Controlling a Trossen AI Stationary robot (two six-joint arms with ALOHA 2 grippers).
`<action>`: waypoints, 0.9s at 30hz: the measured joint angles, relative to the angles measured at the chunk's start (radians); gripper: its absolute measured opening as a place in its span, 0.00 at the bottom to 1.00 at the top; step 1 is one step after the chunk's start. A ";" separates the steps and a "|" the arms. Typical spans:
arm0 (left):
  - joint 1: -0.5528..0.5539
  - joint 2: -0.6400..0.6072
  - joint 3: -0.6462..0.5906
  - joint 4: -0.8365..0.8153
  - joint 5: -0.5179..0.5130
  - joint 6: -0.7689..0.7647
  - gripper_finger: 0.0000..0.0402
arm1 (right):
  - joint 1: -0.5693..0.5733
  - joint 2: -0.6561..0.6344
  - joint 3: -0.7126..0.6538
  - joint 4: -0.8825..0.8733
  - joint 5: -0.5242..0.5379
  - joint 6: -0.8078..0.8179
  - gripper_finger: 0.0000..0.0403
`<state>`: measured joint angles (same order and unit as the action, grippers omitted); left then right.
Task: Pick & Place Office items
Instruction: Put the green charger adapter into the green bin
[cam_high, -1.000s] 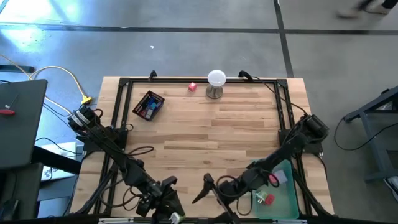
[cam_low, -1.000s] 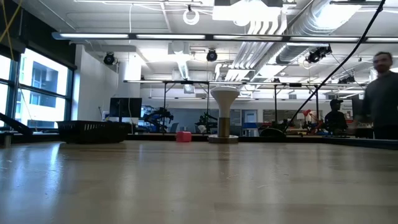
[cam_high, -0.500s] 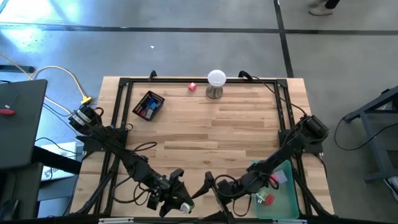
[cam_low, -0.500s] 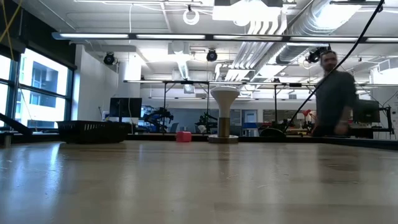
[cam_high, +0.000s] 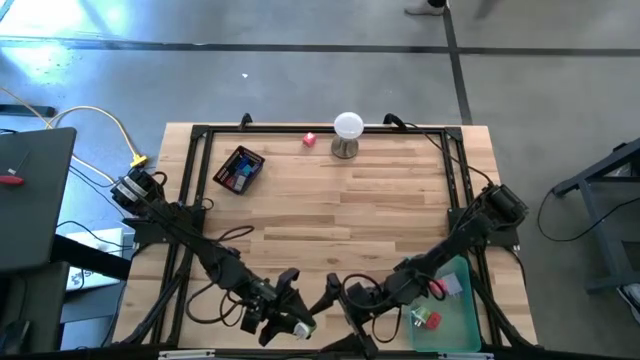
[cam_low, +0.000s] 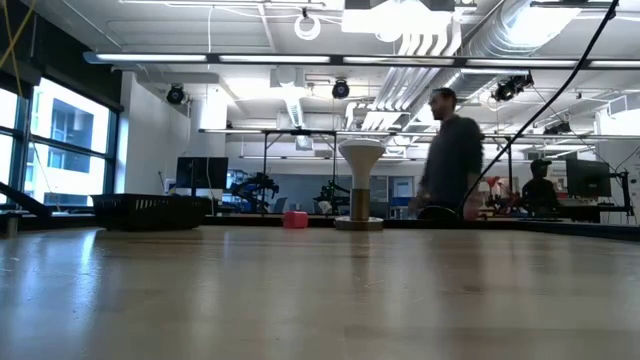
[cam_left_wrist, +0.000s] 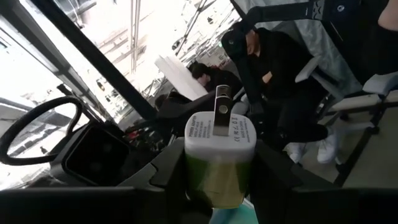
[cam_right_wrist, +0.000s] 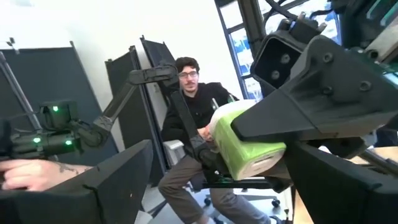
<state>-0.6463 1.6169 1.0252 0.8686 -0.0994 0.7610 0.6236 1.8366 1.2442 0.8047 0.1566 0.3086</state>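
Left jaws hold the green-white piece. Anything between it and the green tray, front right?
Yes. The right gripper, jaws open, and its arm lie directly between the green-white piece held in the left gripper and the green tray. Nothing else visible stands in that path.

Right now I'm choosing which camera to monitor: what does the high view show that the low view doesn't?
Only the high view: both arms at the table's near edge, the left tool shut on a green-and-white item, the right tool open beside it, and the green bin holding a red piece and a pink piece. Only the low view: the head and upper body of a person in the room behind the table. Both: the black basket, the pink block and the white ball on its stand.
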 joint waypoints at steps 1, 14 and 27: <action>0.004 0.000 0.000 -0.003 0.000 -0.002 0.31 | -0.004 0.000 0.000 -0.001 -0.008 0.009 0.87; 0.068 0.000 0.000 -0.019 0.024 -0.087 0.31 | -0.025 0.001 0.000 -0.009 -0.029 0.038 0.87; 0.069 0.000 0.001 -0.026 0.079 -0.057 0.31 | -0.024 0.002 0.000 -0.011 -0.034 -0.016 0.79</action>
<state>-0.5770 1.6169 1.0264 0.8423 -0.0202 0.7044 0.5991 1.8381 1.2442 0.7940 0.1223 0.2926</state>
